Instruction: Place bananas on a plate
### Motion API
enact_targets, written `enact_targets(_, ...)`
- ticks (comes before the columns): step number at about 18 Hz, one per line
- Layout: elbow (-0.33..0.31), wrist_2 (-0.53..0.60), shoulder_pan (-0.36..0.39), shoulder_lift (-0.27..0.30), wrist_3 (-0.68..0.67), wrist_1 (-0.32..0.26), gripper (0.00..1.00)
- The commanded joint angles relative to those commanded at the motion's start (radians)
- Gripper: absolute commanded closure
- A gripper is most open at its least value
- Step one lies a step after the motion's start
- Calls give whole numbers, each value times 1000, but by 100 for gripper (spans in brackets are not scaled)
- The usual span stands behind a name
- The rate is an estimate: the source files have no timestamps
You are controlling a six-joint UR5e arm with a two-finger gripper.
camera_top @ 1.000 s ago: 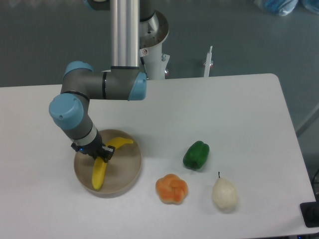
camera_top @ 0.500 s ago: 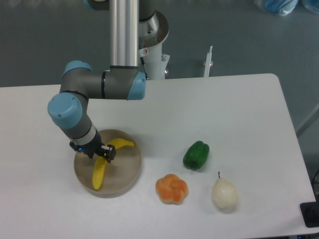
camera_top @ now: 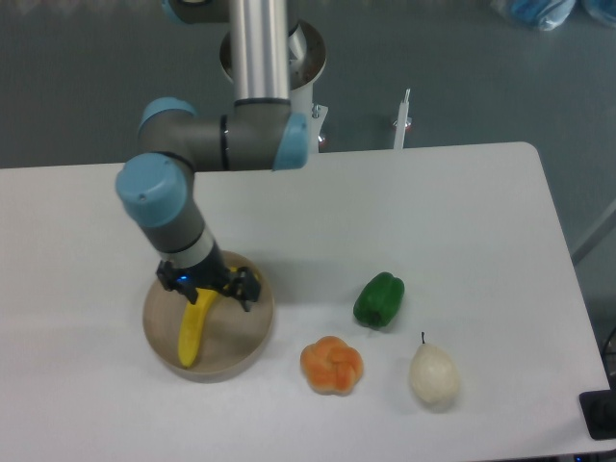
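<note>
With the banana [camera_top: 193, 332] lying in the plate [camera_top: 245, 342], the gripper [camera_top: 214, 289] hovers, jaws spread and empty; retreat comes next.

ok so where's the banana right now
The banana lies in the beige plate at the table's front left, its upper end hidden under the gripper; the orange fruit is nearest outside the plate.

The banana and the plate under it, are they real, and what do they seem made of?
The banana looks like plastic: evenly bright yellow, smooth, no spots or bruises, though a real one can't be ruled out. The plate looks like matte beige plastic or wood; its flat, dull surface shows no glaze shine.
</note>
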Motion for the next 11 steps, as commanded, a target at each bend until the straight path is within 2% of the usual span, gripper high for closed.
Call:
enact_targets(5,5,0,114,8,275,20,0)
enact_targets(11,44,0,216,11,589,14,0)
